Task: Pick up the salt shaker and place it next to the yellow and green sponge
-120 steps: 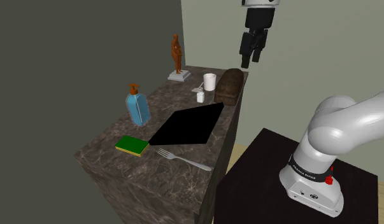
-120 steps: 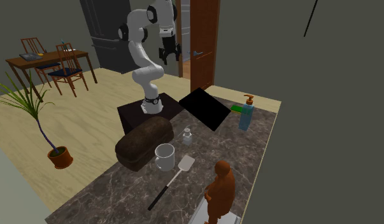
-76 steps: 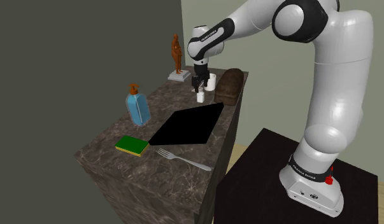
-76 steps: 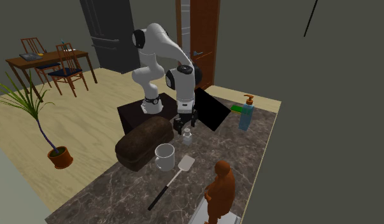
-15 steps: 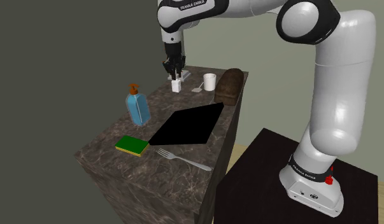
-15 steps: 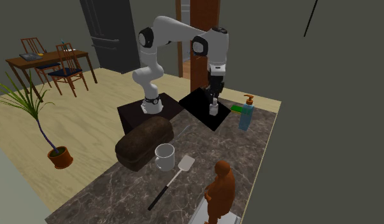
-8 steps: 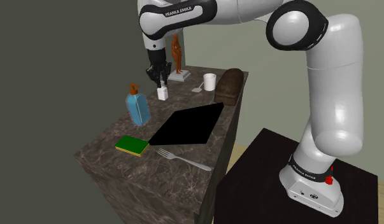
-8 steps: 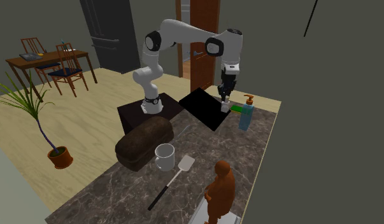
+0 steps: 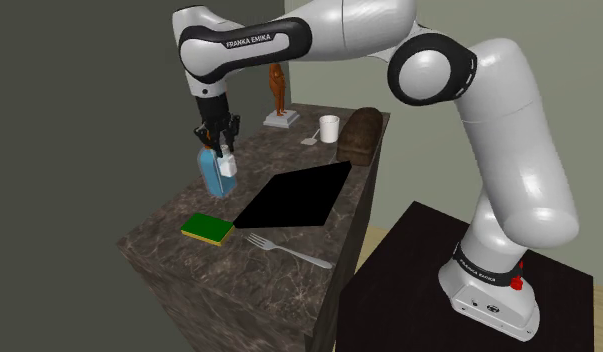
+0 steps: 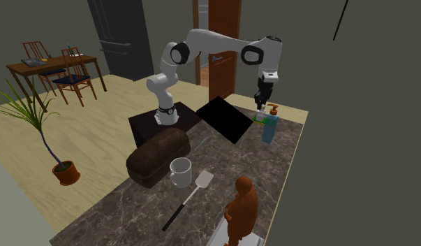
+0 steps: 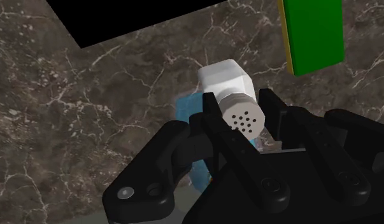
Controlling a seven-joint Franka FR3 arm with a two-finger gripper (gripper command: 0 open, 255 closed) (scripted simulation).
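Transport step: gripper [image 9: 224, 152] pinching the salt shaker [image 11: 230, 86], aloft near the sponge [image 9: 207, 228] - next, probably lower just beside the sponge and release.

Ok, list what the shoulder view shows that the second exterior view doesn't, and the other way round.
Shoulder view, not the second exterior view: the fork. Second exterior view, not the shoulder view: the potted plant, the dining table and the brown door. Both: the claw shut on the salt shaker near the blue bottle, plus the sponge, mug, loaf and figurine.
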